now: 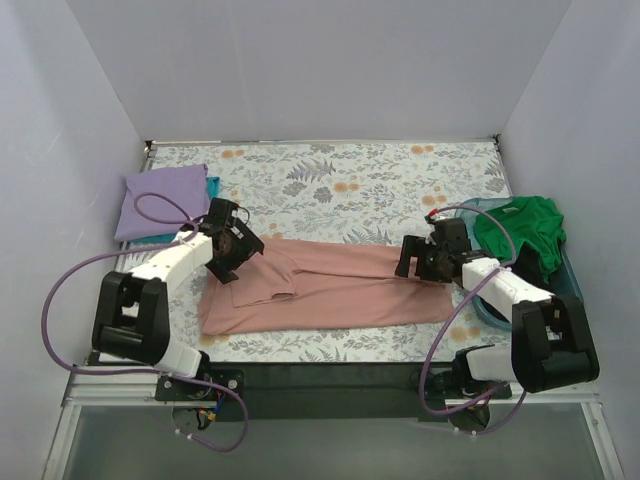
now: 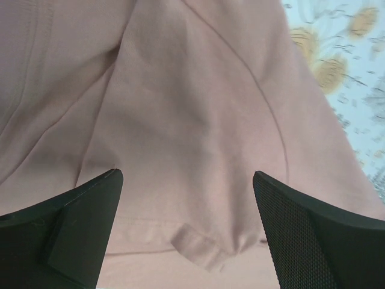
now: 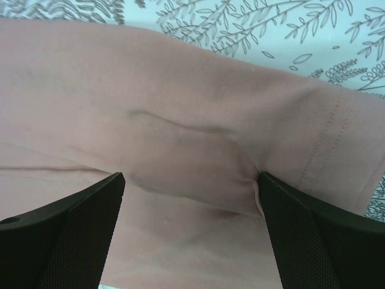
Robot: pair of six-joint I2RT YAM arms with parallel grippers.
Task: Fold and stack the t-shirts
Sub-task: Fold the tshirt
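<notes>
Overhead; wrist close-ups on pink t-shirt (image 1: 330,290)

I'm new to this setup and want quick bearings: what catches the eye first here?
A dusty pink t-shirt lies stretched across the middle of the flowered table, the left gripper at its left end and the right gripper at its right end, both with fingers spread over the cloth. A folded lavender t-shirt sits at the far left, and a crumpled green t-shirt fills the tub at the right edge.
</notes>
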